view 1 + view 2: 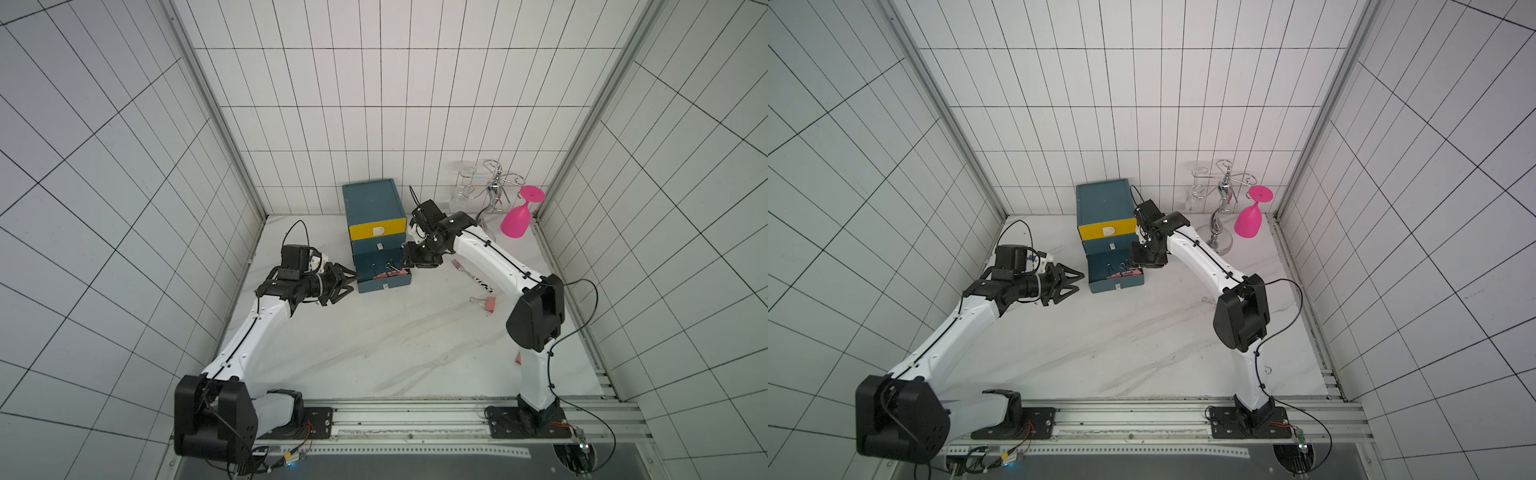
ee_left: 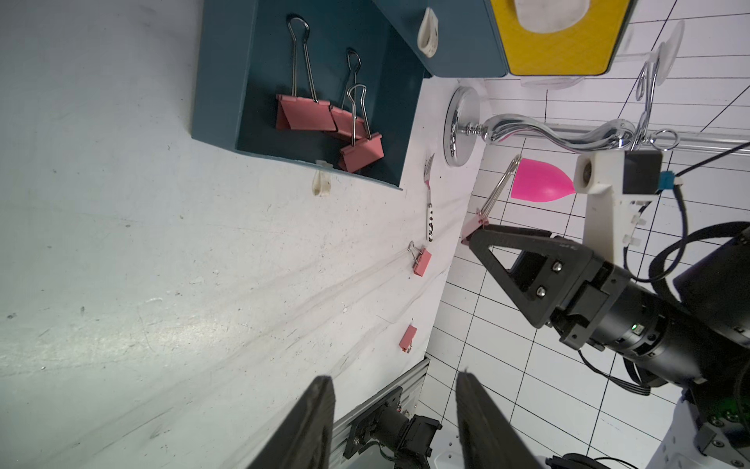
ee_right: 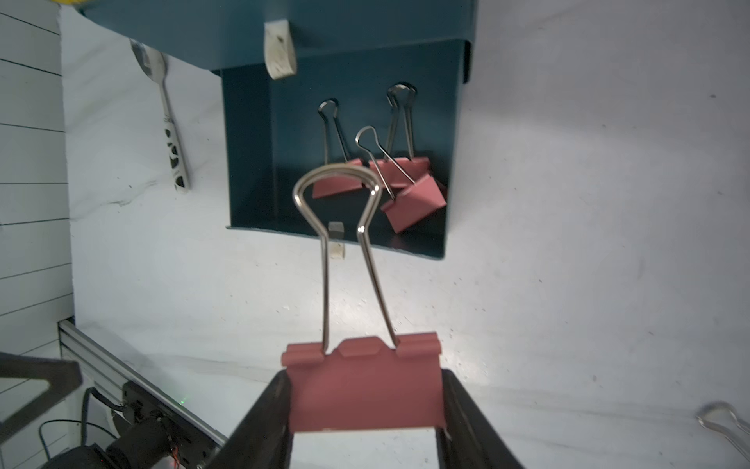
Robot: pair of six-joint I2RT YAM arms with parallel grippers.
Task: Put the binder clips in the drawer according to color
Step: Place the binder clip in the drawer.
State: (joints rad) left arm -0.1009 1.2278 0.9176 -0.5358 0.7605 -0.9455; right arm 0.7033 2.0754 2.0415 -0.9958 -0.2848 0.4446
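three binder clips (image 2: 304, 117) lay in the open bottom drawer (image 1: 384, 286) of the cabinet (image 1: 372, 203) at the table's (image 1: 374, 353) back; right of it lay a fork (image 1: 473, 277), a loose clip (image 1: 490, 304) before it.

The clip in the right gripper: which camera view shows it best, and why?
The right wrist view: the pink clip fills the foreground, body pinched in the right gripper, handles toward the open drawer. The left wrist view shows it small and edge-on. In both top views that gripper hides it.

White gridded walls (image 1: 374, 104); seemingly marble tabletop (image 1: 374, 353).
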